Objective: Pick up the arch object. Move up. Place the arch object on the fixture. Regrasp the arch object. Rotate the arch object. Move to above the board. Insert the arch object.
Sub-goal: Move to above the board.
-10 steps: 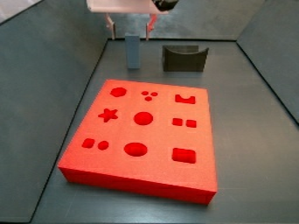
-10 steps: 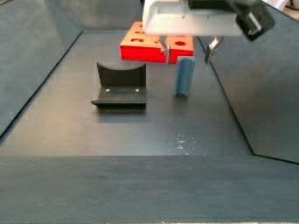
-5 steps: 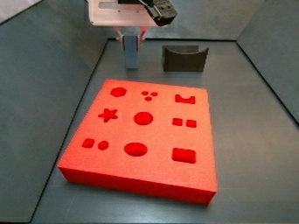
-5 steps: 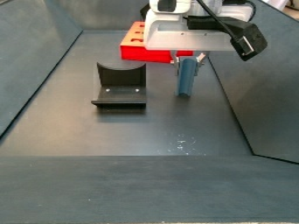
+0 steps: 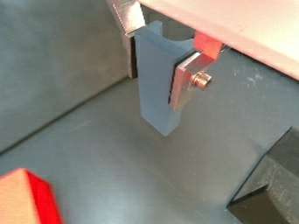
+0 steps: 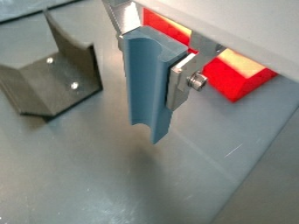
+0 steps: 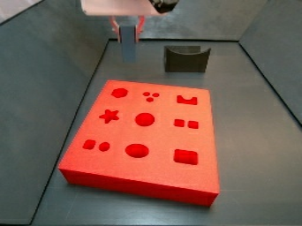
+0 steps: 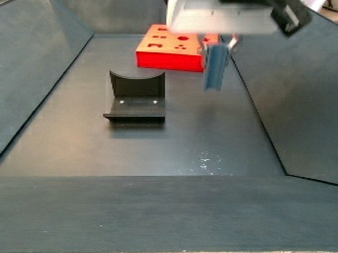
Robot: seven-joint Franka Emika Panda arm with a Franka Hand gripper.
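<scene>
Board (image 7: 144, 134) lies nearest in a side view, cutouts empty. Behind it the pincer (image 6: 155, 54) grips the arch object (image 6: 147, 83) upright, clear of the floor (image 8: 158, 148). Judged step: moving up. Next: carry it sideways to the fixture (image 8: 133, 96), standing apart, and set it in the notch.

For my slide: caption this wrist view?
Gripper holds the upright arch object above the floor, fixture beside.
</scene>
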